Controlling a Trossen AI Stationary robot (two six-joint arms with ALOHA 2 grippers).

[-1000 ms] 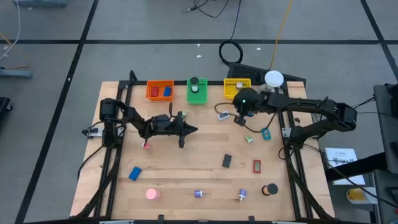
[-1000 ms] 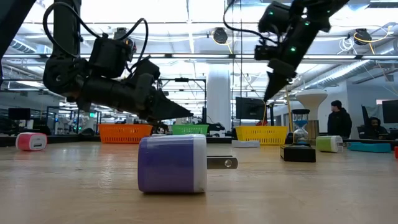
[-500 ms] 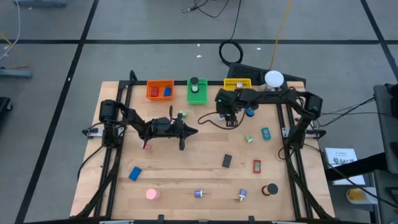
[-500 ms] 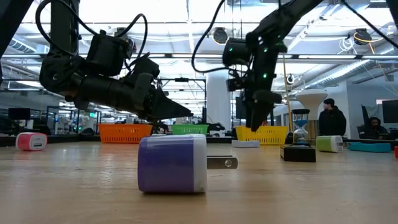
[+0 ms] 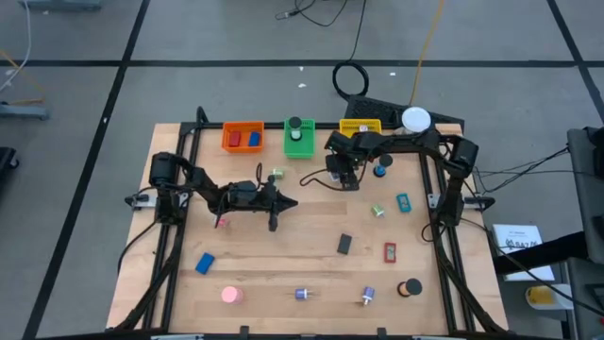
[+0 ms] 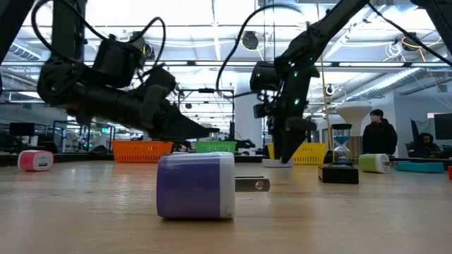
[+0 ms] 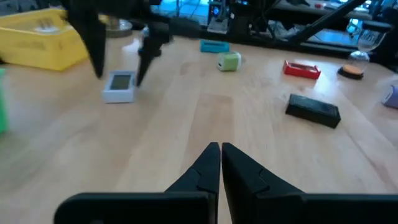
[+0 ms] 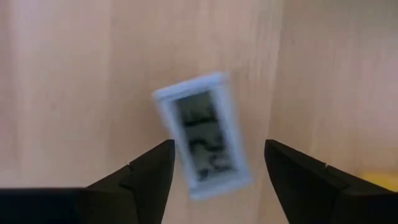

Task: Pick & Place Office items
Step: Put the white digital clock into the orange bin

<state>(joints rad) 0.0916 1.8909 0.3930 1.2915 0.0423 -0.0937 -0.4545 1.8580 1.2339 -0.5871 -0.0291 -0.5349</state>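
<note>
Spread wide, the jaws of the right gripper (image 8: 214, 165) point straight down at a small white device with a grey screen (image 8: 204, 138), which lies flat on the wooden table (image 5: 283, 255) between the two dark fingers (image 8: 143, 171) and is touched by neither. In the left wrist view the same device (image 7: 120, 86) sits just beside the descending fingertips, near the yellow bin (image 7: 38, 38). Just beyond the right gripper (image 5: 342, 177), a blue round piece (image 5: 379, 171) lies beside the arm, and the green bin (image 5: 299, 138) and orange bin (image 5: 243, 138) stand further along the far edge.

Pressed together and empty, the jaws of the left gripper (image 7: 220, 151) hang over bare wood. Ahead of them lie a black block (image 7: 313, 111), a red piece (image 7: 301, 69) and a green piece (image 7: 229, 61), all well apart from the closed tips.
</note>
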